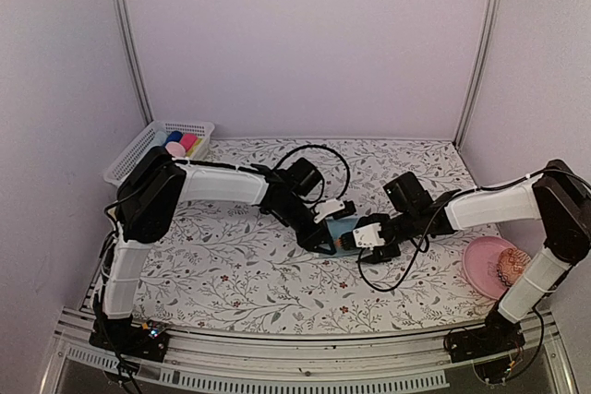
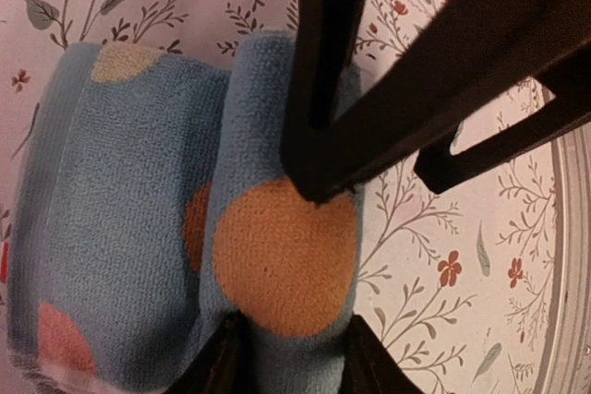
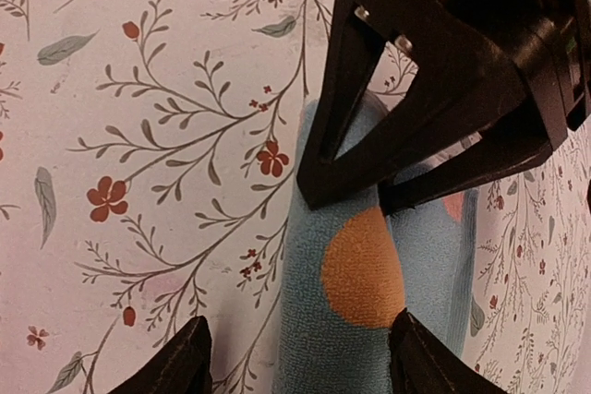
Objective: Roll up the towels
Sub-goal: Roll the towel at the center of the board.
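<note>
Lying at the middle of the flower-patterned table [image 1: 231, 269], the light blue towel [image 2: 120, 182] is partly rolled, with the roll on its 3 o'clock side in the left wrist view. The left gripper [image 2: 294, 362] straddles that roll from 6 o'clock, fingers touching both sides; whether it squeezes cannot be told. The right gripper [image 3: 297, 362] stands open, fingers wide apart over the towel. A pink plate [image 1: 478, 263] sits at 4 o'clock, a white basket [image 1: 138, 147] at 10 o'clock.
</note>
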Controlling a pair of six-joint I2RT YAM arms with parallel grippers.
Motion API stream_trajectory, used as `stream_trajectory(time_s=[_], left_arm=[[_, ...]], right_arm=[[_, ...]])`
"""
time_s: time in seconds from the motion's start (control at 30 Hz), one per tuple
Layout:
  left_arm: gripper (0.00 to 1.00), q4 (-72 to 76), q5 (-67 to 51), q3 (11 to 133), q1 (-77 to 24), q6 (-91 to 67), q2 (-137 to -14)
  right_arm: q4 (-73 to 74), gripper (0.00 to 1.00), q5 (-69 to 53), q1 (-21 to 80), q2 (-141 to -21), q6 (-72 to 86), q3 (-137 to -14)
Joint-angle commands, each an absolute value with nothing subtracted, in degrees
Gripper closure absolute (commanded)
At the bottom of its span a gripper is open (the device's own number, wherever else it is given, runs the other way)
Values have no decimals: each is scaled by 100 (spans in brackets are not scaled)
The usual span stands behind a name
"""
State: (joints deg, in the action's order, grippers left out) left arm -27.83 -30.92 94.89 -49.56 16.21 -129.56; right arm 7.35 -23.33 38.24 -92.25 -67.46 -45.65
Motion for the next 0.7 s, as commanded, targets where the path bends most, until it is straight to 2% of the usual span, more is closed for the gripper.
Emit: stream_trajectory(time_s=[0.0,0.1,0.23,0.33,0.4,0.57,0.67], left_arm=[[65,-3333,-3119,9457,-4873,1560,-13249],[65,-3340,-3124,9457,-4852,1542,-13267],[66,-3333,-3127,9457,-4818,1506,-13272],[65,-3320,-3128,9443,-4797,1489,-13229],[61,-3221,-3077,9377,-4791,1477,-13115],[46,-2787,-2815,8962,-4784,1485,-12587],[42,-2436,-2562,8588,-4793,1509,-12149]], right_arm=[[214,36,-1717,3868,-9456,-6417,-4561],[280,40,-1683,3876,-9536,-6388,-4611],[440,55,-1651,3885,-9665,-6401,-4728],[616,62,-1616,3895,-9837,-6287,-4913],[719,65,-1589,3894,-9974,-6193,-5025],[937,74,-1616,3894,-10159,-6068,-5200],[1237,79,-1875,3887,-10169,-6030,-5342]])
